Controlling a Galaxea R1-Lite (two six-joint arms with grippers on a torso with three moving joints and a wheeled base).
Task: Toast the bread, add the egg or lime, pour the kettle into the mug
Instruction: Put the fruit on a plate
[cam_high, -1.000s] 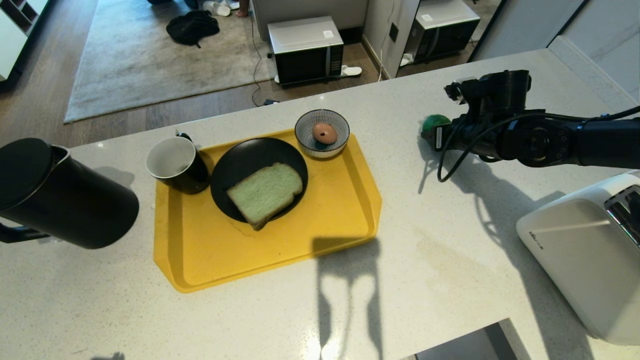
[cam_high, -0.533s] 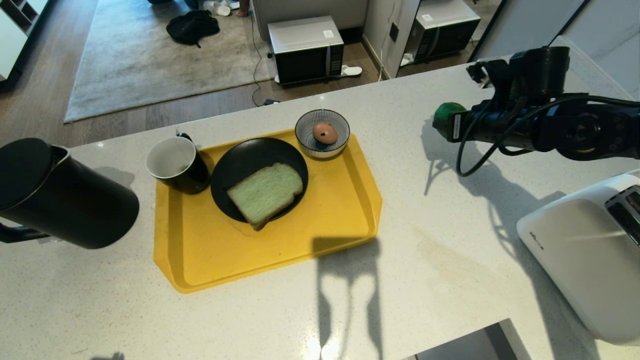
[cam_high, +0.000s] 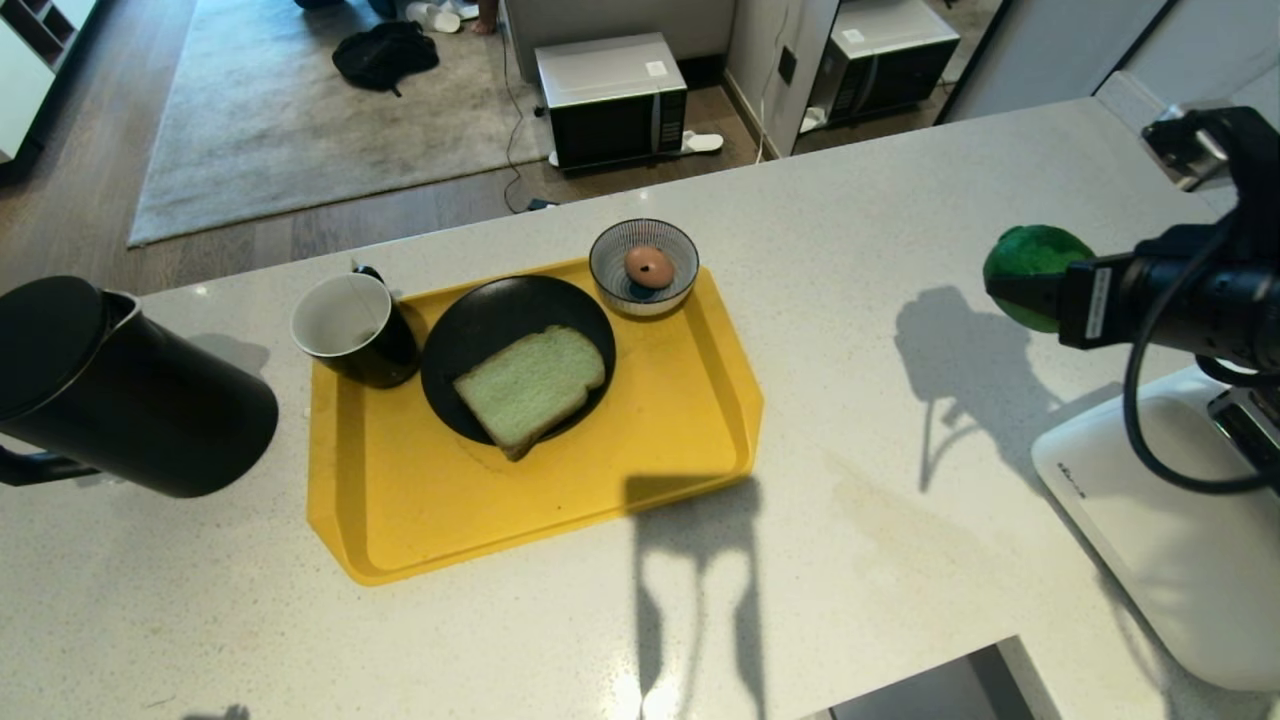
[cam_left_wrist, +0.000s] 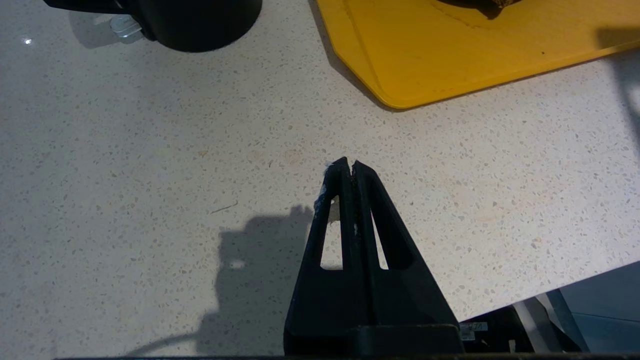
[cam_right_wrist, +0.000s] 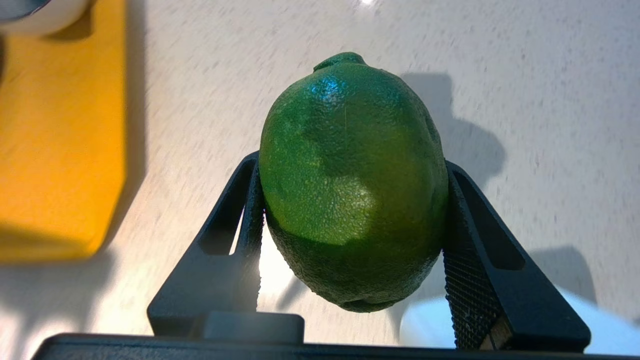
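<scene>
A bright green lime, pale green bread on a black plate, a yellow tray, a blue-and-white striped bowl.

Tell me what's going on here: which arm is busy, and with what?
The right gripper is shut on the lime, holding it in the air over the counter near the white toaster. The left gripper is shut, empty, parked above the counter. On the yellow tray the bread lies on a black plate, beside the mug and a bowl holding an egg. The kettle stands off the tray.
</scene>
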